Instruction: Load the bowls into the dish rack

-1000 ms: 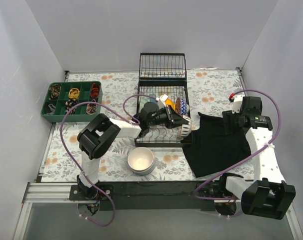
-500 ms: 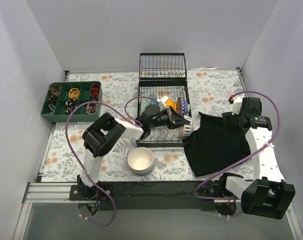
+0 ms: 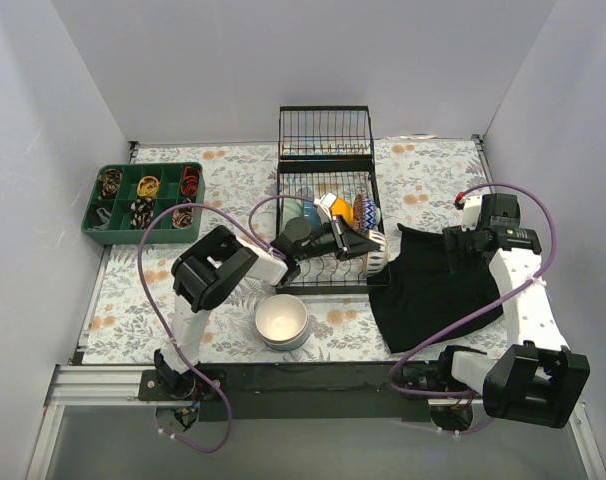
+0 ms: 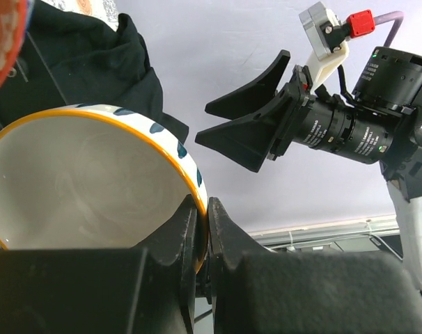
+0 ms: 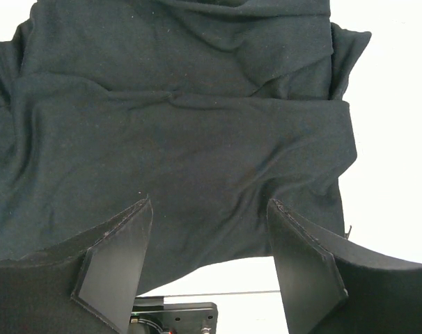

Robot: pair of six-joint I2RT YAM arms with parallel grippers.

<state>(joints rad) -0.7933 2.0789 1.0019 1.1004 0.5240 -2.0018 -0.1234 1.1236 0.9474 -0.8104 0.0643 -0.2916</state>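
Observation:
My left gripper is shut on the rim of a white bowl with blue marks and an orange edge, held on its side at the front right corner of the black dish rack. In the left wrist view the fingers pinch that bowl's rim. Blue, orange and red-patterned bowls stand in the rack. A stack of cream bowls sits on the table in front of the rack. My right gripper is open and empty over a black cloth.
The black cloth lies right of the rack and fills the right wrist view. A green compartment tray with small items stands at the back left. White walls enclose the table on three sides.
My left gripper has barely moved and the held bowl is still at the rack's right edge. The right gripper has barely moved.

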